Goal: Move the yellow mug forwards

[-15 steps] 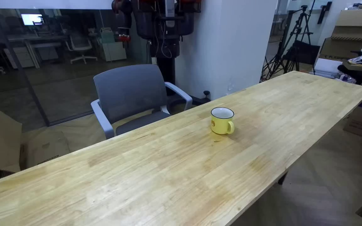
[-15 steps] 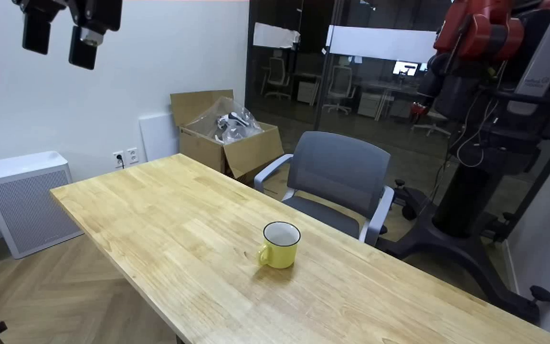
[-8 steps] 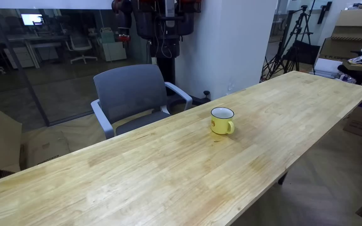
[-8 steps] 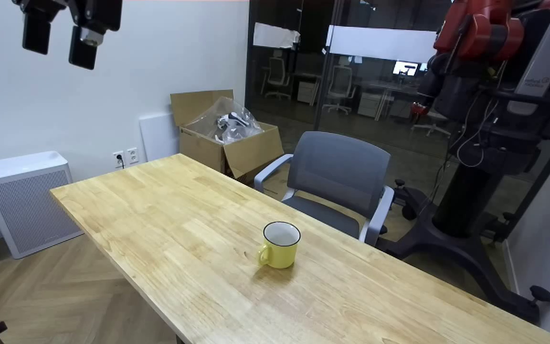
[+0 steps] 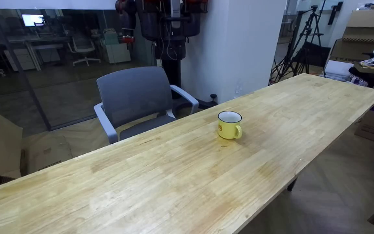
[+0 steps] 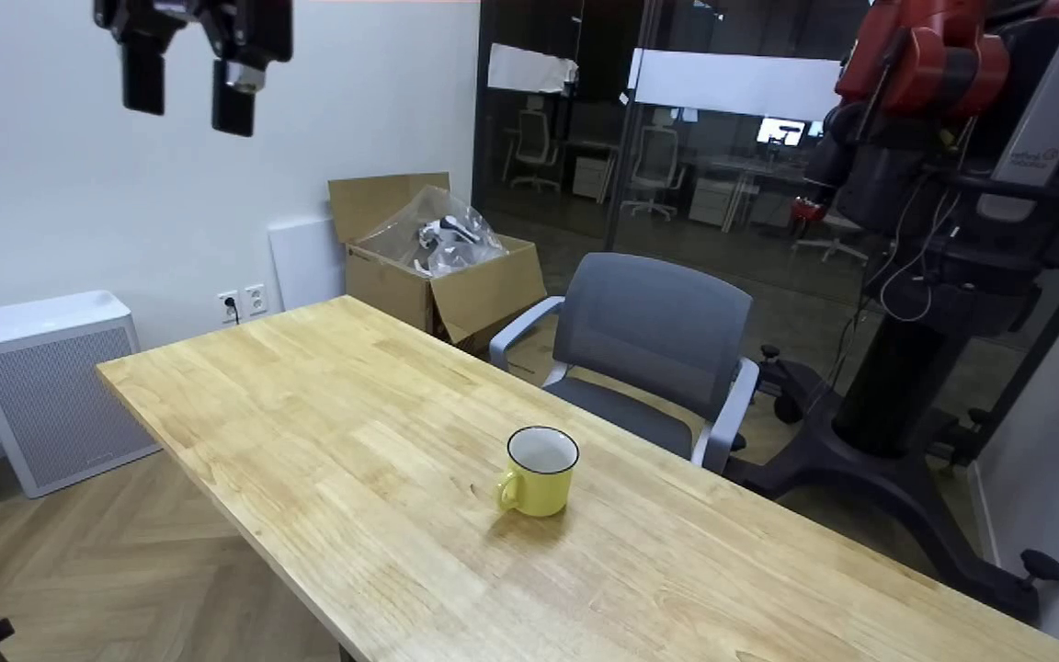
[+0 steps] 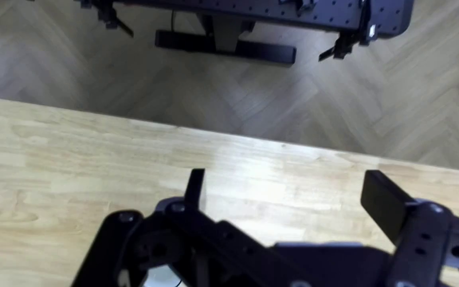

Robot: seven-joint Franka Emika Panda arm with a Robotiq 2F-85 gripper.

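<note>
Two black fingers (image 6: 233,112) of the gripper (image 6: 188,108) stand wide apart in an exterior view, white wall (image 6: 189,211) showing through the gap, hanging in the air higher than the wooden table (image 6: 290,405). There the yellow mug (image 6: 540,480) is well apart from them, lower and to the right, upright on the wooden table. In both exterior views it stands nearer the edge by the grey chair (image 6: 654,340), its handle turned away from that side. In the wrist view, what looks like the mug's whitish inside and dark rim shows, mostly covered, behind the gripper's left part.
</note>
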